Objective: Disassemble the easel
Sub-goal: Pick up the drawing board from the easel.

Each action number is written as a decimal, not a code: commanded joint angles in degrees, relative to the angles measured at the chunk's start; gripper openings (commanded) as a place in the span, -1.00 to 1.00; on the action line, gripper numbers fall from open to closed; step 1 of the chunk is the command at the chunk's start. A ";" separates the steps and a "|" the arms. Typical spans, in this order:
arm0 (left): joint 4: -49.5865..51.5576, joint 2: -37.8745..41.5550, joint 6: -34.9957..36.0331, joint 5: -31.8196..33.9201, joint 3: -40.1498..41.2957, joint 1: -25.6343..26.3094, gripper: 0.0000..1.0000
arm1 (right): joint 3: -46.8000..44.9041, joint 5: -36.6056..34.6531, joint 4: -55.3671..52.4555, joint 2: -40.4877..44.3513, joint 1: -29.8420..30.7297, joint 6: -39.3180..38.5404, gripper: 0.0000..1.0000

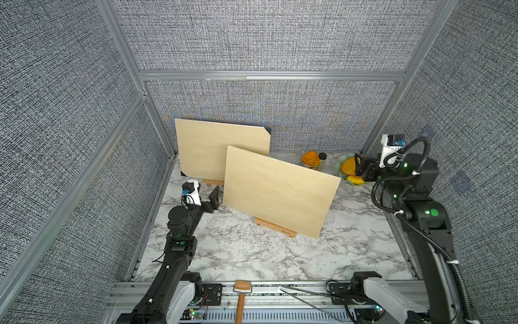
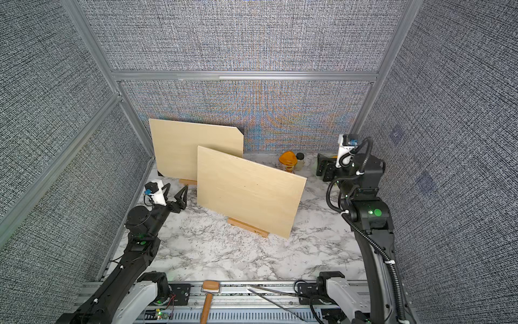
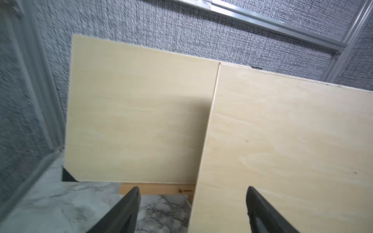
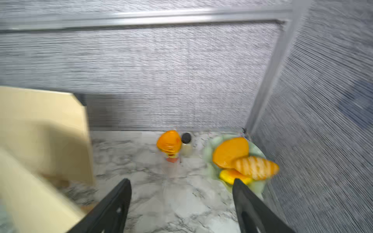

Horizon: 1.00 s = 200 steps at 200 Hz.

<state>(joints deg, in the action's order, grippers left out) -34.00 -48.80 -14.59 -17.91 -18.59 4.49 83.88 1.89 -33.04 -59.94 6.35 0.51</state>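
- The marble table (image 1: 252, 261) carries two easels, each bearing a pale wooden board
- The front board (image 1: 280, 190) leans back on the front easel (image 1: 276, 227), near the table's centre; only the easel's wooden ledge shows
- The rear board (image 1: 213, 146) stands on the rear easel (image 1: 214, 182) by the back wall
- The left gripper (image 2: 175, 193) sits just beside the front board's left edge, not touching, jaws spread wide, holding nothing
- The right gripper (image 4: 181, 180) is well apart from both easels, jaws spread, empty
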 commanded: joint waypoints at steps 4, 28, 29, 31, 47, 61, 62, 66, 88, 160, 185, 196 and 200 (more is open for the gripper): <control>-0.79 -1.71 -10.62 -5.76 0.48 4.33 0.47 | 14.44 1.00 -20.55 -9.43 7.29 -2.96 0.62; -1.89 -4.10 -12.49 -3.91 -1.35 12.78 0.41 | 30.84 3.18 -32.26 -22.13 13.20 -2.97 0.61; -1.88 -4.24 -12.49 -3.81 -1.49 13.15 0.41 | 31.40 3.37 -32.57 -22.58 13.36 -2.97 0.61; -1.87 -4.45 -12.50 -3.56 -1.77 13.92 0.41 | 32.42 3.80 -33.24 -23.46 13.58 -3.02 0.61; -1.17 -6.38 -12.01 -1.40 -3.86 19.85 0.39 | 40.03 9.96 -39.04 -30.72 14.41 -3.37 0.63; -1.30 -8.43 -11.51 0.62 -5.43 24.53 0.37 | 47.78 9.82 -45.22 -37.45 16.28 -3.70 0.63; -1.31 -8.60 -11.47 0.79 -5.55 24.83 0.37 | 48.31 9.77 -45.60 -38.02 16.44 -3.78 0.63; -1.38 -9.20 -11.23 1.41 -5.93 25.94 0.36 | 50.12 9.56 -47.50 -39.74 17.12 -4.12 0.63; -1.95 -12.97 -9.61 3.23 -8.34 31.62 0.36 | 50.47 10.62 -47.18 -42.93 19.33 -3.65 0.64; -1.38 -21.90 -4.71 3.76 -14.84 39.11 0.35 | 53.06 10.88 -48.59 -50.25 19.60 -3.05 0.66; -2.29 -22.92 -4.39 3.67 -14.80 39.52 0.35 | 53.13 13.84 -47.93 -51.73 19.65 -4.17 0.63; -2.64 -23.10 -4.39 3.67 -14.56 39.54 0.35 | 52.98 16.08 -47.64 -52.24 19.65 -4.80 0.55; -2.79 -23.10 -4.39 3.75 -14.47 39.54 0.35 | 52.89 16.94 -47.49 -52.37 19.75 -5.13 0.52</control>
<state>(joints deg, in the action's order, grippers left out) -34.59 -71.57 -20.23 -14.68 -33.12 43.90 136.75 13.89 -80.31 -111.63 25.89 -2.76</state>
